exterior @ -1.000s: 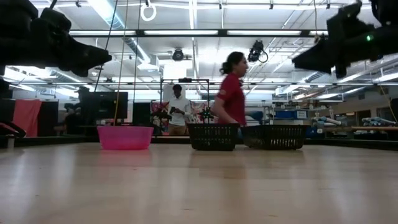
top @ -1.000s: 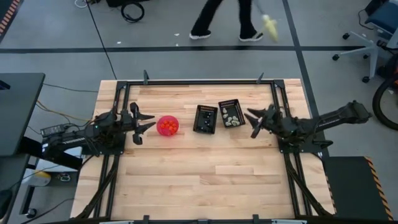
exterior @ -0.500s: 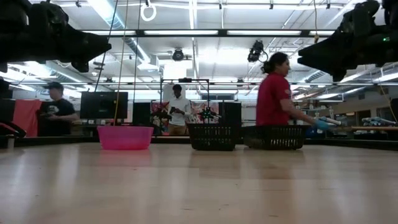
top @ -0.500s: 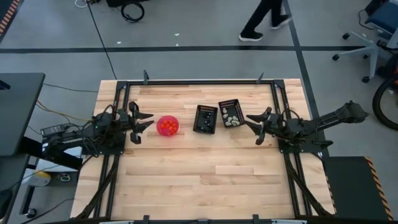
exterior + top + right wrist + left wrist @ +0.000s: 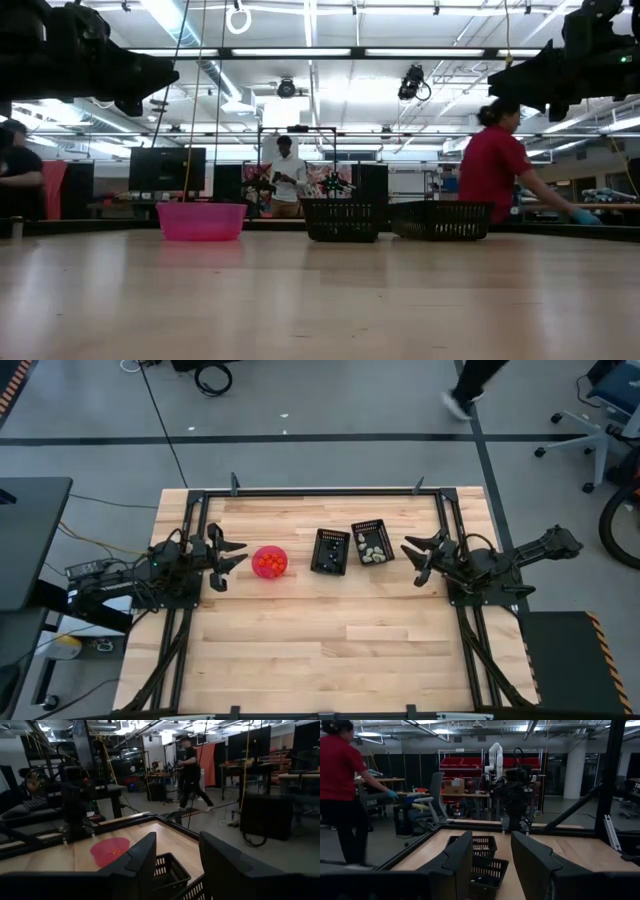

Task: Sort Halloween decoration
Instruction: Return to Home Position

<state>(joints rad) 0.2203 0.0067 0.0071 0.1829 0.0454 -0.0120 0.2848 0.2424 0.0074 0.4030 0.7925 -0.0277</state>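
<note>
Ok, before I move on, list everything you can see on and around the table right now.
Bowl: one, pink, left of the baskets.
Orange trinkets: several, in the bowl.
Left basket: one, black, mid-table, contents unclear.
Right basket: one, black, beside it.
Pale trinkets: several, white-grey, in right basket.
Table: one, light wood.
People: three, one in red, beyond the table.
Left arm: dark, by the bowl, jaws open.
Right arm: dark, by right basket, jaws open.

Right gripper (image 5: 413, 560) pulled back slightly from baskets (image 5: 369, 543), toward right edge. Person in red (image 5: 497, 168) walked further right.
</note>
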